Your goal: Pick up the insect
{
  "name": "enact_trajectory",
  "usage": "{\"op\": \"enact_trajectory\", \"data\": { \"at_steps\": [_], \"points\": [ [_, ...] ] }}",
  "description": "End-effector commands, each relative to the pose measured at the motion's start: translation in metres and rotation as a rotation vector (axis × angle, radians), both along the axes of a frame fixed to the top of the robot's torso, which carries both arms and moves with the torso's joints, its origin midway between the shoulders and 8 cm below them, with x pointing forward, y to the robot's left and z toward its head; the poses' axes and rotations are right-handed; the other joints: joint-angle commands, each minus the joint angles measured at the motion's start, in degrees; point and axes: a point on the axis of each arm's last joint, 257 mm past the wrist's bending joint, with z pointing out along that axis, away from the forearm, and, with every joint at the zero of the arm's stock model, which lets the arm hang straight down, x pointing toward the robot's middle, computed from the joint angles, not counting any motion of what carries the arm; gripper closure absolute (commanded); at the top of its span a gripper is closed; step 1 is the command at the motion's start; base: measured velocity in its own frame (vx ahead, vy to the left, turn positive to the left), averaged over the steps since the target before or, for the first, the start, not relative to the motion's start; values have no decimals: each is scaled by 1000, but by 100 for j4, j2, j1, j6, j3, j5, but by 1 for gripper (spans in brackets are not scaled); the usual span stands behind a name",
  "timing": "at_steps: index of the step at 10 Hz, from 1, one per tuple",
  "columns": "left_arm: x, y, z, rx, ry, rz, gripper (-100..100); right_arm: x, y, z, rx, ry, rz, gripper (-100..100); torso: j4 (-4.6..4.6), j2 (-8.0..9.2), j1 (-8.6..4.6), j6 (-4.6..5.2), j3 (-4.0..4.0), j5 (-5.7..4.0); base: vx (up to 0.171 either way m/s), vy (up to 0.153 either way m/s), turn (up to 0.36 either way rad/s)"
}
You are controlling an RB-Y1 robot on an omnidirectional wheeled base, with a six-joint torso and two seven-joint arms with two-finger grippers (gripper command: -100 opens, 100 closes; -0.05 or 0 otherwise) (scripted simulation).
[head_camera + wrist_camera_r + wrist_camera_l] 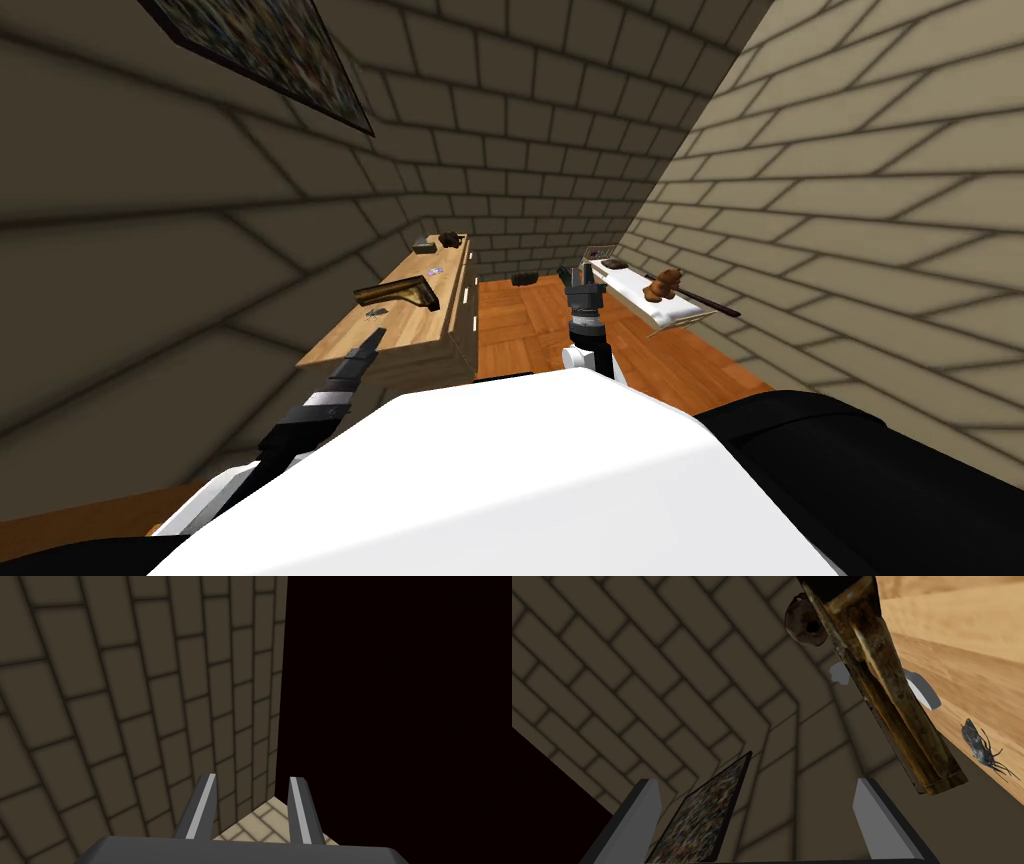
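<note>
The insect (980,747) is small and dark grey with thin legs. It lies on the light wooden top of a dresser (345,345), near its front end, also seen as a small speck, the insect (377,312). My left gripper (371,344) hovers just short of it over the dresser's near edge. In the left wrist view the left gripper (760,801) is open and holds nothing, with the insect off to the side beyond one finger (877,816). My right gripper (577,272) is raised over the floor; the right gripper (252,781) shows a narrow empty gap.
A long brown L-shaped object (400,292) lies beside the insect, close to my left fingers, the same brown object (884,686). A small card (435,271) and dark items (450,239) sit farther along. A white shelf (655,305) with a brown thing (660,285) stands right.
</note>
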Motion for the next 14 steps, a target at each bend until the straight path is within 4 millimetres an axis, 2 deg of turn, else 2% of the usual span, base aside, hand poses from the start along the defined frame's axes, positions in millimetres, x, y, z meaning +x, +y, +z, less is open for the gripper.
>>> {"op": "enact_trajectory", "data": {
  "at_steps": [1,2,3,5,6,7,8,9,10,12,13,14],
  "points": [
    [-2,6,-10,20,35,-4,-100,0,0,0,0,0,0,0,0,0,0,0,0,0,75,-135,61],
    [-13,24,-27,50,99,4,-100,0,0,0,0,0,0,0,0,1,6,3,0,1,84,-150,90],
    [-12,24,-27,54,101,0,-100,0,0,0,0,0,0,0,0,-1,3,0,-1,1,73,-119,59],
    [-37,61,-57,108,225,21,-100,0,0,0,0,0,0,0,-1,-7,14,1,-4,3,133,-151,113],
    [-36,61,-56,120,231,12,-100,0,0,0,0,0,0,0,-5,-25,-4,-1,-14,0,134,-160,66],
    [-50,81,-69,143,291,26,-100,0,0,0,0,0,0,0,-6,-23,0,4,-14,-1,146,-126,79],
    [-49,81,-69,152,294,19,-100,0,0,0,0,0,0,0,-6,-28,11,2,-16,2,108,-99,49],
    [-62,101,-80,179,355,30,-100,0,0,0,0,0,0,0,-5,-18,22,4,-12,3,117,-105,67],
    [-62,101,-79,183,356,27,-100,0,0,0,0,0,0,0,-4,-19,22,2,-11,4,128,-72,59],
    [-88,139,-94,233,466,45,-100,0,0,0,0,0,0,0,-7,-33,32,2,-19,7,199,-92,114],
    [-89,142,-95,242,474,45,-100,0,0,0,0,0,0,0,-12,-53,28,2,-31,6,180,-96,47],
    [-99,156,-97,265,518,43,-100,0,0,0,0,0,0,0,-11,-45,28,6,-28,6,157,-103,66]
  ]
}}
